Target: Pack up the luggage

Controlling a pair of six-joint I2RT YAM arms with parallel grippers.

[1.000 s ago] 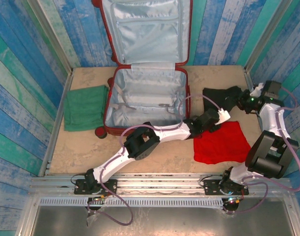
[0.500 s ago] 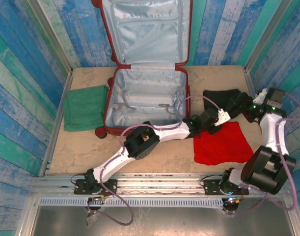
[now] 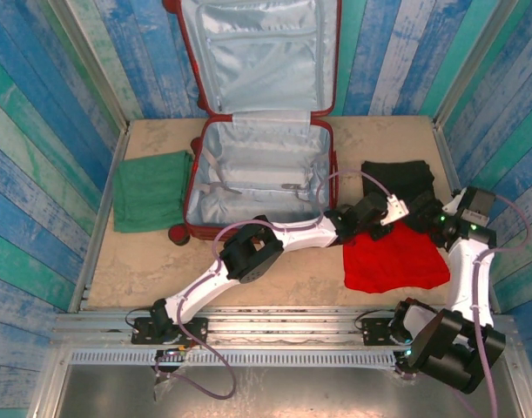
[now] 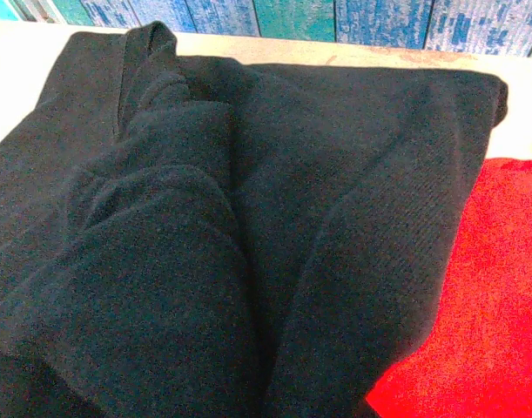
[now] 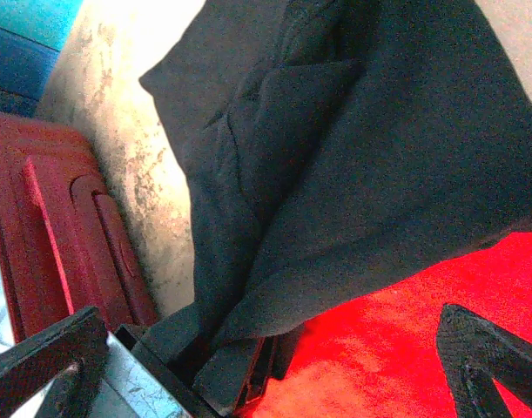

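The black cloth (image 5: 361, 131) is pinched by the left gripper (image 3: 394, 209) (just beside the luggage (image 3: 257, 165)); the right gripper (image 5: 264, 335) is spread wide.

Folded cloth (image 3: 151, 190) left of luggage (image 3: 257, 165); cloth pile (image 3: 396, 183) right.

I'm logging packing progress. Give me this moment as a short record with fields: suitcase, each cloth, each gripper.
luggage: open, lid raised, no cloth inside
green cloth: folded, on table left of luggage
black cloth: rumpled, right of luggage, edge overlapping red cloth
red cloth: flat on table, nearer the arm bases
left gripper: shut, apparently pinching black cloth's edge
right gripper: open, over both cloths
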